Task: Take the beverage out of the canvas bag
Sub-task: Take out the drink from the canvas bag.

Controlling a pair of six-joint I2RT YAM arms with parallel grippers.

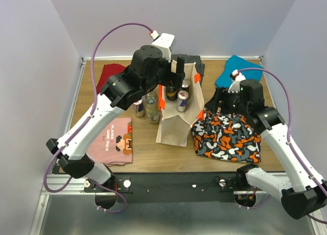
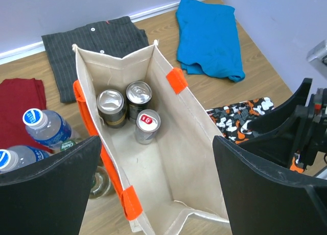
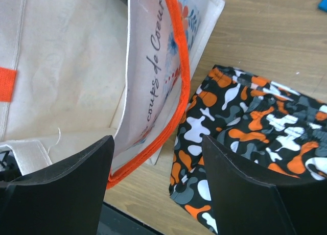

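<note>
Plainly the reach-in step is in hand: no can has left the bag yet, and neither pincer holds anything.

Nearest the arms' bases lie a pink shirt (image 1: 113, 141) on the left and camo shorts (image 1: 227, 138) on the right. The bag (image 1: 173, 127) stands upright between them, its mouth open upward. On its floor, bunched toward one end, stand three cans: a dark can (image 2: 111, 107), a silver can (image 2: 139, 94) and a red-topped can (image 2: 147, 125). Bottles (image 2: 43, 125) stand outside, just beside the bag's left wall. Farther off lie a red shirt (image 1: 110, 74), a striped shirt (image 2: 94, 41) and a blue shirt (image 1: 240, 71).

The next move likely calls for a straight drop through the mouth without snagging the rim, then centring on one can. The red-topped one looks the freest to close on. The soft walls could lean or lift with the can, so the bag may need steadying.

The left arm stretches up and over from the near left, wrist bent down. The left gripper (image 2: 156, 143) hangs above the mouth with its fingers wide apart. The right arm bends in low from the near right and puts the right gripper (image 3: 157, 139) beside the bag's right wall, above the shorts' edge. Its fingers are also apart; an orange-trimmed canvas edge reaches toward the gap but is not pinched.
</note>
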